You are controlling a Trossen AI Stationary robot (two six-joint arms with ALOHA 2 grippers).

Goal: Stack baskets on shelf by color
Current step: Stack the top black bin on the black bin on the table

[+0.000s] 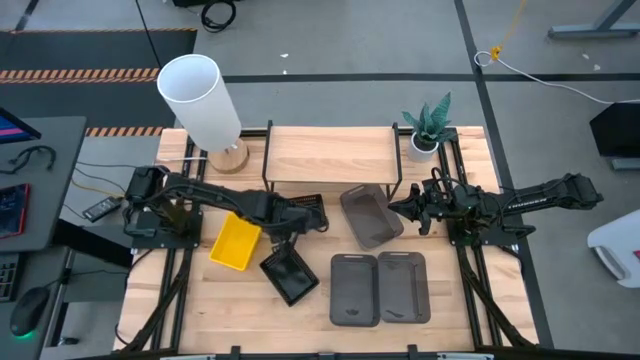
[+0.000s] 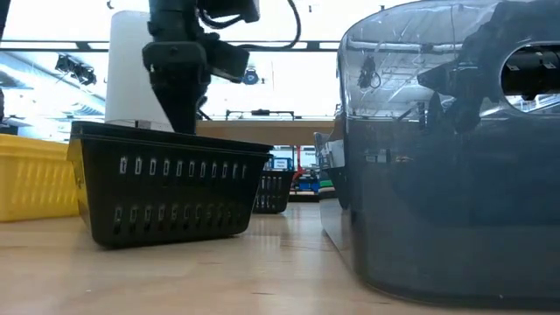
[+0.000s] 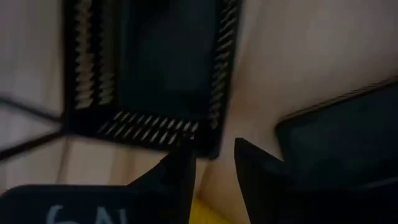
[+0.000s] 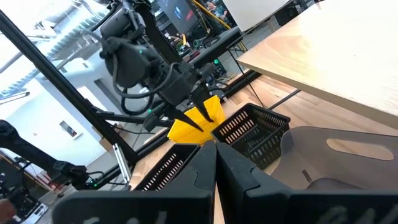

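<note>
My left gripper point(image 1: 286, 227) point(image 3: 214, 158) is open and points down between two small black slotted baskets. One of these point(image 1: 308, 208) point(image 3: 149, 68) lies by the shelf point(image 1: 330, 155). The other point(image 1: 290, 272) point(image 2: 166, 188) lies skew nearer the front edge. Its fingertips stand at the left end of the basket by the shelf. A yellow basket point(image 1: 235, 242) rests flat to its left. My right gripper point(image 1: 400, 208) point(image 4: 216, 163) is shut beside the right rim of a skew dark grey basket point(image 1: 370, 215) point(image 4: 336, 155). Two more grey baskets point(image 1: 355, 288) point(image 1: 403, 287) lie side by side on the table. My left gripper has its fingertips point(image 3: 183, 152) at the near-left corner point(image 3: 208, 149) of the black basket by the shelf, coming from above; whether either finger touches the rim I cannot tell. My right gripper is level beside the grey basket's rim; I cannot tell whether it touches it.
A white lamp point(image 1: 205, 100) on a wooden foot stands at the table's far left, and a potted plant point(image 1: 428, 128) at the shelf's right end. The shelf's thin black legs point(image 1: 268, 160) stand just behind the baskets. Bare wood shows at the near left of the table point(image 1: 200, 310).
</note>
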